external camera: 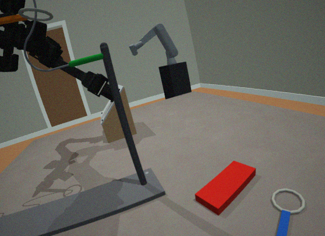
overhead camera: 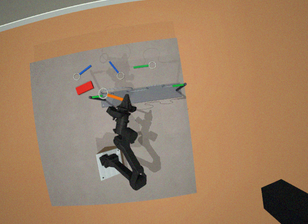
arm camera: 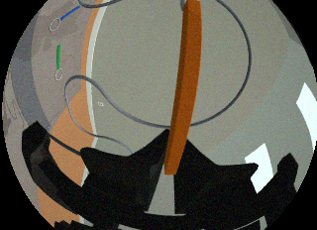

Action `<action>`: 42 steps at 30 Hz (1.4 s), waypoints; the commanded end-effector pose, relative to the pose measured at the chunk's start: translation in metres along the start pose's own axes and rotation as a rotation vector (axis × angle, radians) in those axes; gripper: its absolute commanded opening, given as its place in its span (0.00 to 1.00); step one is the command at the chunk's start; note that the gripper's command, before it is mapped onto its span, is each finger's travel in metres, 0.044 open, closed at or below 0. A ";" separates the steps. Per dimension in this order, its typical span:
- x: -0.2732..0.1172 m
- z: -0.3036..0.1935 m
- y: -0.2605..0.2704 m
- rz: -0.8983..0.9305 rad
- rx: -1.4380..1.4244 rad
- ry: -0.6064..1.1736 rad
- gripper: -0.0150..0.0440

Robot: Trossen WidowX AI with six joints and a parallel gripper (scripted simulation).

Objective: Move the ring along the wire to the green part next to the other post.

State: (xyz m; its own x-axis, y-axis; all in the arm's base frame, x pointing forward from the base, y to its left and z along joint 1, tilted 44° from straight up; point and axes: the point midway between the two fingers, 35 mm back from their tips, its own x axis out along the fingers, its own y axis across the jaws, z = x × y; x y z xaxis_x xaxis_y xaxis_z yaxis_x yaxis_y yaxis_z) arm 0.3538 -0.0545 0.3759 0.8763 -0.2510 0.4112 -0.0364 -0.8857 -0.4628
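My gripper (overhead camera: 127, 97) (arm camera: 170, 134) grips the orange handle (overhead camera: 115, 97) (external camera: 12, 19) (arm camera: 187, 81); the ring (overhead camera: 103, 93) (external camera: 35, 14) encircles the rising grey wire (external camera: 27, 36) (arm camera: 249, 57), near the left end of the bench's far half. I judge carrying is underway; next, follow the bend, ring centred.

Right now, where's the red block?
In the top view, the red block lies left of centre, just below a blue-handled ring.
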 end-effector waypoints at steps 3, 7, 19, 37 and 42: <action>0.000 -0.001 -0.004 -0.036 -0.076 -0.007 0.00; 0.001 0.000 -0.007 -0.056 -0.121 -0.012 0.00; 0.001 0.000 -0.012 -0.112 -0.254 -0.027 0.00; 0.001 -0.001 -0.011 -0.163 -0.372 -0.038 0.00; 0.002 -0.004 -0.005 -0.159 -0.360 -0.036 0.00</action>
State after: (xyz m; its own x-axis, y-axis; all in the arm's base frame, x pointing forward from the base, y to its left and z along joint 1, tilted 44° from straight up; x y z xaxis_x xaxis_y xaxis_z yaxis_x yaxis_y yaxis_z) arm 0.3545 -0.0492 0.3822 0.9013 -0.0945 0.4228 -0.0650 -0.9944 -0.0837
